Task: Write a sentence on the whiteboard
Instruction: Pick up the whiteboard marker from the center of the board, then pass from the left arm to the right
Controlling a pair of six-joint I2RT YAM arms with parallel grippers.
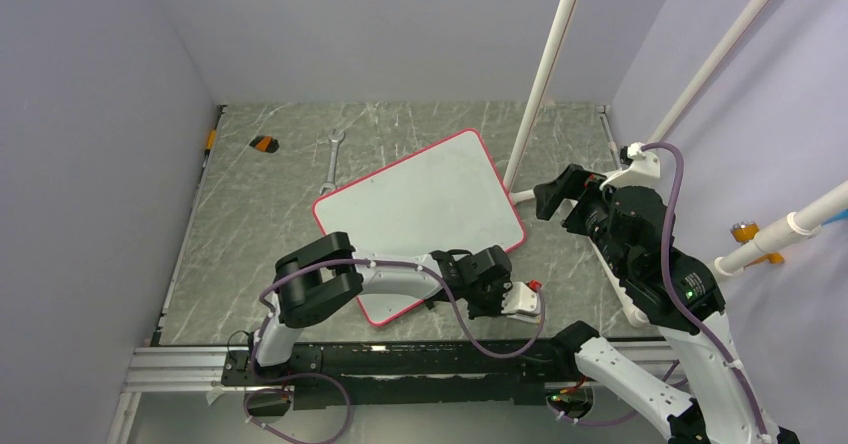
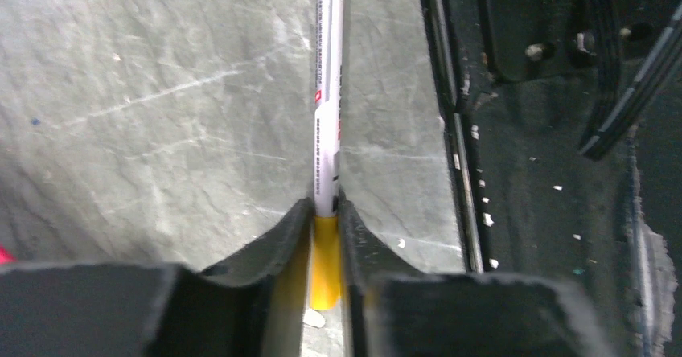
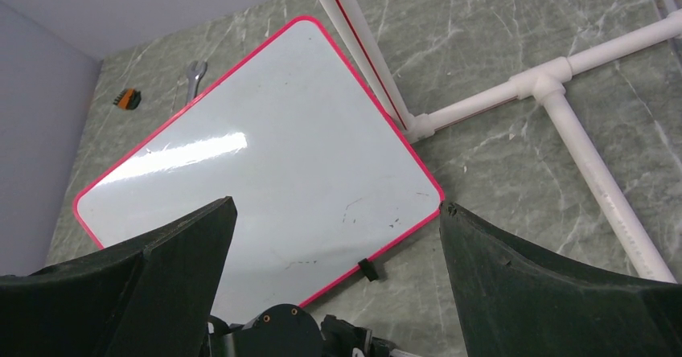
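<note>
One whiteboard [image 1: 420, 209] lies askew mid-table [image 1: 250, 224]. At its 5 o'clock the left pincer [image 2: 326, 212] nips one yellow-and-white marker [image 2: 328, 92]. At 3 o'clock the right pincer [image 3: 336, 204] gapes wide. One wrench [image 1: 331, 159] lies at 11 o'clock.

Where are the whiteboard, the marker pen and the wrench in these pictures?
whiteboard [image 3: 265, 172], right wrist view, on its bare white writing surface.
marker pen [image 2: 328, 124], left wrist view, on its white barrel.
wrench [image 1: 331, 164], top external view, on its shaft.
</note>
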